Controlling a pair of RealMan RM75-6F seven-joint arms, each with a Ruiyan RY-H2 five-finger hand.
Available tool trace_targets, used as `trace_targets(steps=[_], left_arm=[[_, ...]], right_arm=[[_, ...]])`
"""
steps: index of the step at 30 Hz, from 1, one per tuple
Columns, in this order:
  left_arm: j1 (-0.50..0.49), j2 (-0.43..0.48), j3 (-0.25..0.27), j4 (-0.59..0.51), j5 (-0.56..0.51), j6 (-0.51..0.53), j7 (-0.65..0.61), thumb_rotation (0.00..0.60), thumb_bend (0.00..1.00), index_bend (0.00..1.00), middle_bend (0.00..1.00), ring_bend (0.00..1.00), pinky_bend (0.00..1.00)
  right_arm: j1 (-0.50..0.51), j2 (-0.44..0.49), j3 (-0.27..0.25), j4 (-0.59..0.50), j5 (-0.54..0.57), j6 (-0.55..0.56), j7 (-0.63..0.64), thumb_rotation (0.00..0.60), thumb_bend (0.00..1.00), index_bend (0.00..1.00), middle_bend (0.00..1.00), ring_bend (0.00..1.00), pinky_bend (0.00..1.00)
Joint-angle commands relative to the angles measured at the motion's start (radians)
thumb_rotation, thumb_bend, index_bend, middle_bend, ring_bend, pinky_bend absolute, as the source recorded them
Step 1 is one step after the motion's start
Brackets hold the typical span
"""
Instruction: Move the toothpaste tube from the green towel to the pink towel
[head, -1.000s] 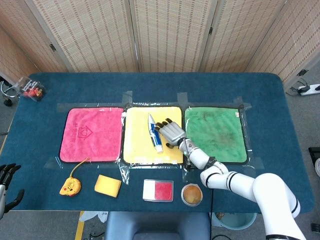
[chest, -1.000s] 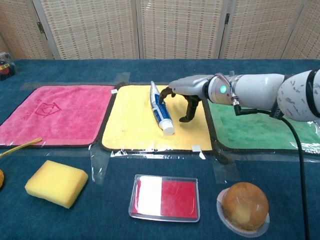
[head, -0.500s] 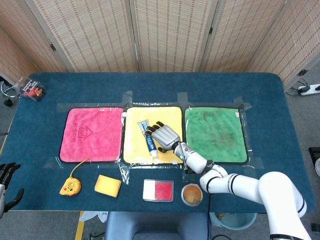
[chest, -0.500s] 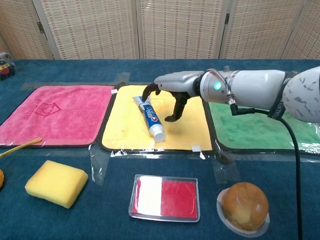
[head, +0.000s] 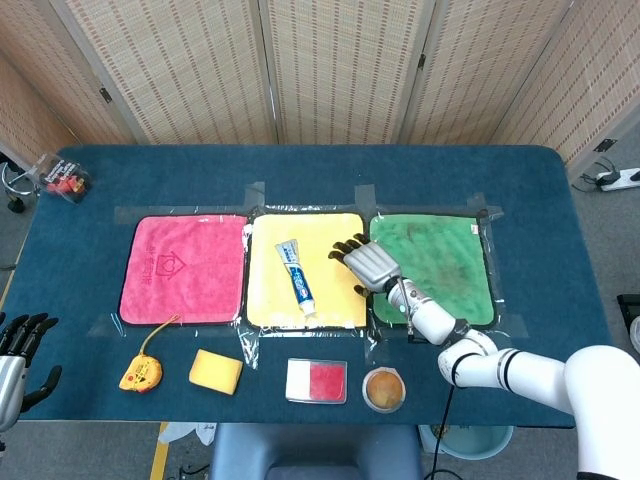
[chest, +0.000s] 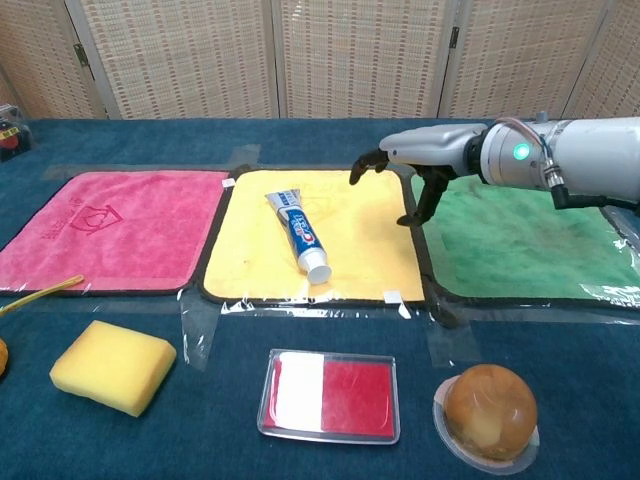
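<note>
The big blue worktop is carrying three towels taped down in a row. You are looking at the pink towel on the left, the yellow towel in the middle and the green towel on the right.

Your right arm is reaching in from the right side. Your right hand is hanging over the line where the yellow towel and the green towel meet. Its fingers are spreading apart and curving down, and they are holding nothing.

The toothpaste tube is lying flat on the yellow towel, with its white cap pointing to the front edge. It is sitting near your right hand but not touching it. It is not on the pink towel.

Your left hand is waiting low at the left edge in the head view, with its dark fingers apart and nothing in them.

Along the front are sitting a yellow sponge, a red and white box and a round brown bun in a clear plastic pack.
</note>
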Motion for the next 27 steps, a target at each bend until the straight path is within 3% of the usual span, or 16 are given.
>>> trace_targets(steps=[1,13,27], left_arm=[[-0.001,0.0,0.001,-0.003,0.003,0.001,0.001,0.6,0.38,0.22,0.2,0.15,0.01],[0.027,0.011,0.013,-0.007,-0.009,0.029,0.004,0.6,0.38,0.22,0.2,0.15,0.01],[0.043,0.026,0.015,-0.004,-0.011,0.047,-0.006,0.6,0.38,0.21,0.2,0.15,0.01]], right_arm=[[0.006,-0.021,-0.016,0.013,0.001,-0.019,-0.016,0.6,0.38,0.16,0.13,0.12,0.08],[0.09,-0.158,-0.014,0.122,-0.005,-0.089,-0.071,0.6,0.38,0.16,0.13,0.13,0.08],[0.178,-0.265,0.049,0.177,0.034,-0.085,-0.109,0.6,0.38,0.16,0.13,0.14,0.08]])
